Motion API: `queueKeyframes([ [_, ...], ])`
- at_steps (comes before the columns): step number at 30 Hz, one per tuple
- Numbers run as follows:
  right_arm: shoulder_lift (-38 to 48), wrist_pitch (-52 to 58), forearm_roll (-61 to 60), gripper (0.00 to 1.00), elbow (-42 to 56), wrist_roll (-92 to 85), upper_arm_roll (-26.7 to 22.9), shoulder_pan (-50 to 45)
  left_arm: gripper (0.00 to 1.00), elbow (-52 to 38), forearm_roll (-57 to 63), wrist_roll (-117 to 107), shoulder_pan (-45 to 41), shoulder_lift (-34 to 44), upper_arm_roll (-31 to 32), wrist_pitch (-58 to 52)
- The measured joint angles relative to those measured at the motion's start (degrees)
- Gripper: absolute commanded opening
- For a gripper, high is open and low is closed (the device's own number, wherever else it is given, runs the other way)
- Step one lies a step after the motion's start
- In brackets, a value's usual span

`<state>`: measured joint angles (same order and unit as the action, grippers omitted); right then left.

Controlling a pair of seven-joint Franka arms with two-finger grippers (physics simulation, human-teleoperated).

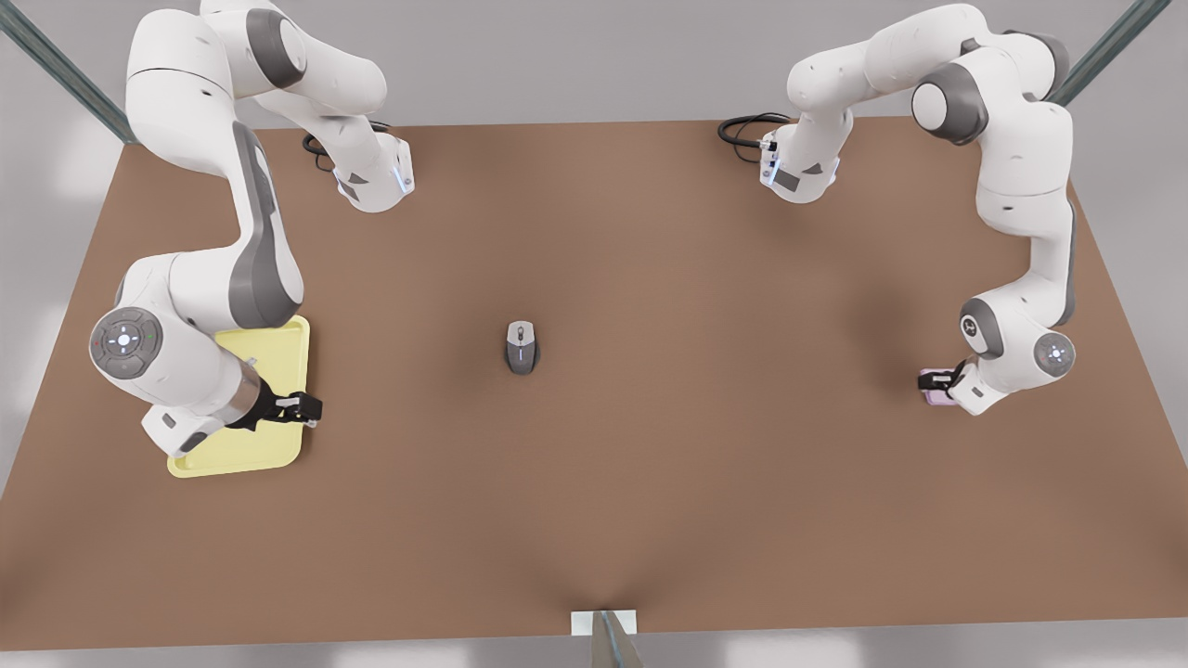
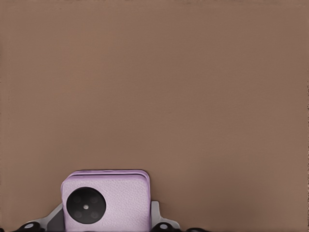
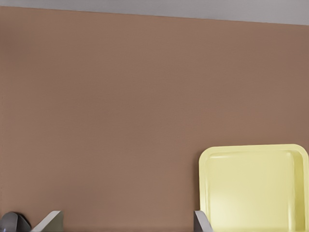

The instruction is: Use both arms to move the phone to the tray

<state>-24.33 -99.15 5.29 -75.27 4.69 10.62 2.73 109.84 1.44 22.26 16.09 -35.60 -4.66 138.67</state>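
Brown tabletop point(image 1: 650, 445), one item per entry as I read it from my station.

Phone point(image 2: 106, 200): pale pink, lying flat near the table edge at the front view's right. One round black lens cluster faces my left wrist camera. It sits directly between the left gripper's point(image 1: 939, 378) fingers point(image 2: 155, 215), a grey pad showing at each side of the case. I cannot tell whether the pads press the case or stand just clear of it.

Left gripper: low over the table at the phone, wrist angled down toward it.

Tray point(image 1: 278, 348): pale yellow, rounded corners, low rim, near the table edge at the front view's left, well apart from the phone.

Right gripper point(image 1: 302, 408): above the tray's inner long edge, partly over the tray. Its fingers point(image 3: 48, 221) stand wide apart, nothing between them.

Computer mouse point(image 1: 521, 347): grey, at the middle of the table, between both arms, touched by neither.
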Motion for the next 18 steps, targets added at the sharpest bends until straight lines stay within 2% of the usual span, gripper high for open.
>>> queueKeyframes([
  [6,0.0,0.1,0.0,1.00,-0.1,0.1,0.0,0.2,0.74,0.0,-0.2,-0.4,-0.7,1.6,0.1,0.0],
  [9,0.0,0.1,0.0,1.00,0.0,0.2,0.0,0.0,0.74,0.0,-0.3,-3.3,-10.0,6.0,0.5,-2.5],
  [11,0.0,0.1,0.0,1.00,0.1,0.2,0.0,0.0,0.74,-2.4,-0.2,-7.1,-17.0,6.8,4.4,-4.6],
  [13,0.0,0.1,-0.1,1.00,0.1,0.2,0.1,-0.1,0.74,-13.2,0.0,-12.1,-23.7,3.2,9.4,-8.7],
  [15,0.0,0.1,-0.1,1.00,0.1,0.3,0.1,0.0,0.74,-25.4,0.1,-18.4,-34.0,-3.9,10.7,-12.9],
  [18,-0.1,0.1,-0.1,1.00,0.0,0.2,0.0,0.3,0.74,-40.2,0.0,-28.0,-44.2,-13.8,11.0,-16.8],
])
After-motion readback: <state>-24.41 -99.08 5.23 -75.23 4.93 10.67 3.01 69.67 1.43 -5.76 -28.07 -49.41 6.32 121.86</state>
